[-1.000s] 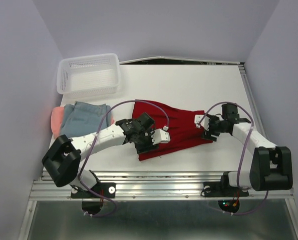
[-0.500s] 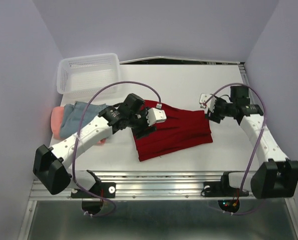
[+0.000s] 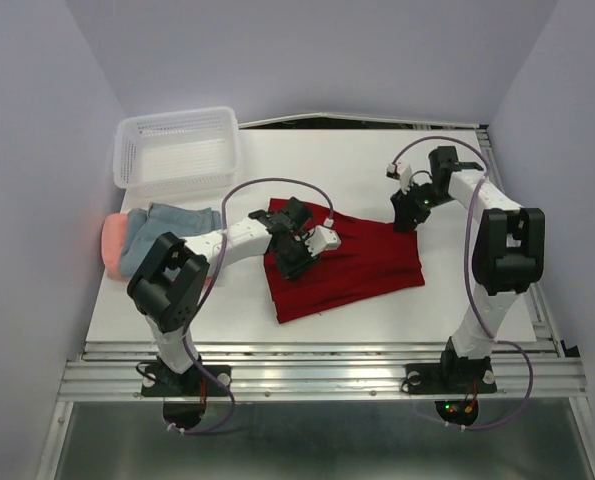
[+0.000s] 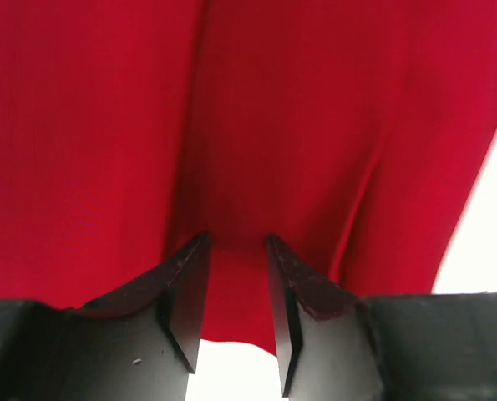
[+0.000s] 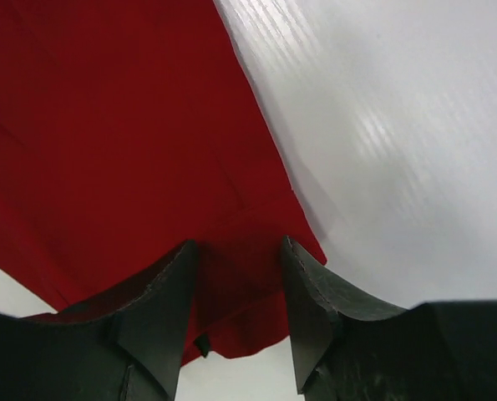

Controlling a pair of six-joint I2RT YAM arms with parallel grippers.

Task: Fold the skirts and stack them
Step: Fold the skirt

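Left claw (image 4: 235, 242) and right claw (image 5: 240, 246) straddle opposite ends of the red skirt (image 3: 362, 265), likely to fold it; whether they grip, I cannot tell.

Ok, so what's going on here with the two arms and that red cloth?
Both arms are working on the dark red skirt, which lies spread on the table. The left gripper is near its left edge and the right gripper at its far right corner, each with jaws apart and cloth between the fingers. The blue-grey skirt and salmon-pink skirt lie together at the table's left edge, near the white basket.
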